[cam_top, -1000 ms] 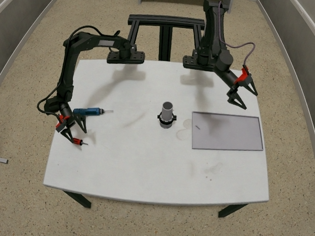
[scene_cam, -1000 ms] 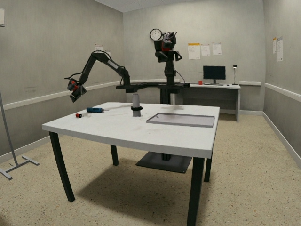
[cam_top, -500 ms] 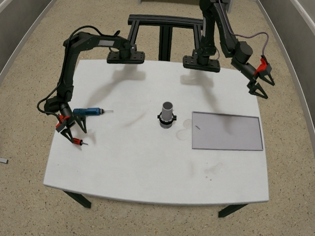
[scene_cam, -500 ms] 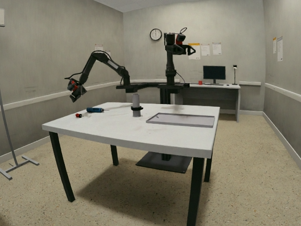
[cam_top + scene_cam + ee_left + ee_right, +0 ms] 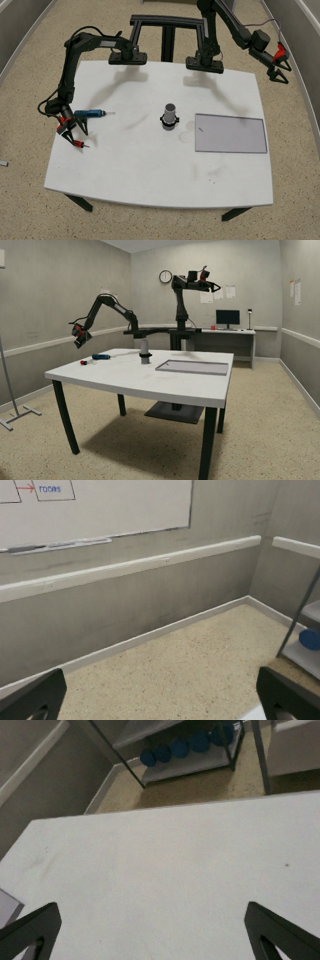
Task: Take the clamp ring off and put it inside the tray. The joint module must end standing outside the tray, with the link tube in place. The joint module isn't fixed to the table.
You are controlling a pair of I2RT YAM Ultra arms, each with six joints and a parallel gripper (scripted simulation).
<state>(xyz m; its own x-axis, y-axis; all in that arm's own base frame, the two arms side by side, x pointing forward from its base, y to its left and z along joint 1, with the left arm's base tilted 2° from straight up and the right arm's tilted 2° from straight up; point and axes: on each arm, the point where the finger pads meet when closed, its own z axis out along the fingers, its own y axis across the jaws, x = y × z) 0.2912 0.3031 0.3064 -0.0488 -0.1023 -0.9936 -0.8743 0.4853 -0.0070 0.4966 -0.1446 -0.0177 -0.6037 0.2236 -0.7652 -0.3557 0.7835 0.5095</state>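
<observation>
The grey joint module stands upright on the table, outside the tray. The black clamp ring is around it, with a lug on each side. The grey link tube stands upright in the top. The shallow grey tray holds one small dark pin-like piece. My left gripper is open and empty, high up and past the table's right edge in the top view. My right gripper is open and empty, raised at the opposite side.
A blue electric driver and a red screwdriver lie on the table near the right arm. In the top view the right gripper overlaps the red handle; the exterior view shows the gripper well above it.
</observation>
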